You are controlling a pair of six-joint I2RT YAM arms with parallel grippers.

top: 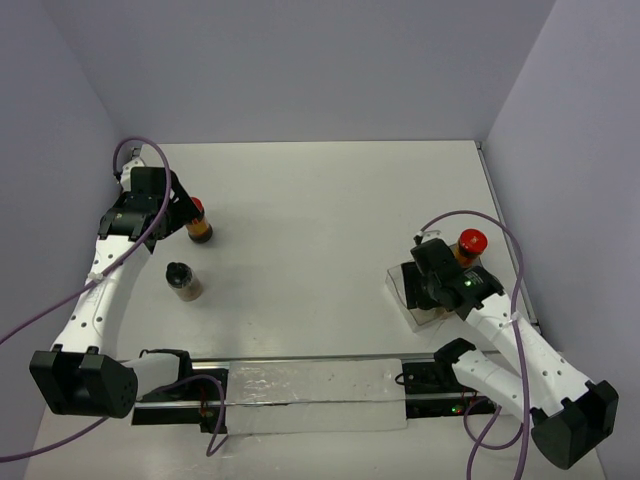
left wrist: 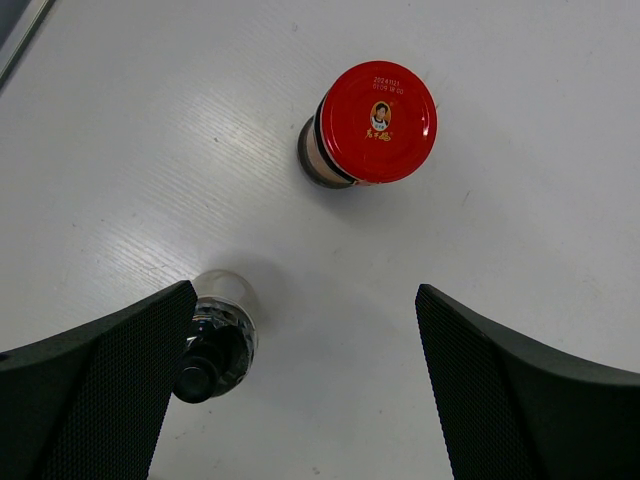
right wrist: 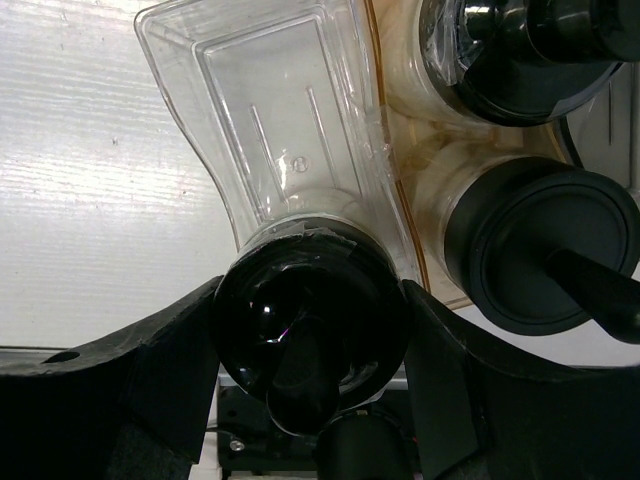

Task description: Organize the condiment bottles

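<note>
A red-capped bottle (top: 198, 222) (left wrist: 375, 125) stands at the left of the table, just ahead of my left gripper (top: 180, 213) (left wrist: 305, 390), which is open and empty. A black-capped bottle (top: 183, 281) (left wrist: 215, 345) stands nearer, beside the left finger (left wrist: 100, 390) in the left wrist view. My right gripper (top: 437, 285) (right wrist: 310, 340) is shut on a black-capped bottle (right wrist: 305, 330) at the near end of the clear tray (top: 400, 287) (right wrist: 270, 120). Two more black-capped bottles (right wrist: 540, 250) (right wrist: 520, 50) stand beside it. A second red-capped bottle (top: 471, 243) stands at the tray's far right.
A long clear plastic sheet (top: 310, 395) lies over the rail at the table's near edge. Purple cables loop over both arms. Walls close the table at the back and on both sides.
</note>
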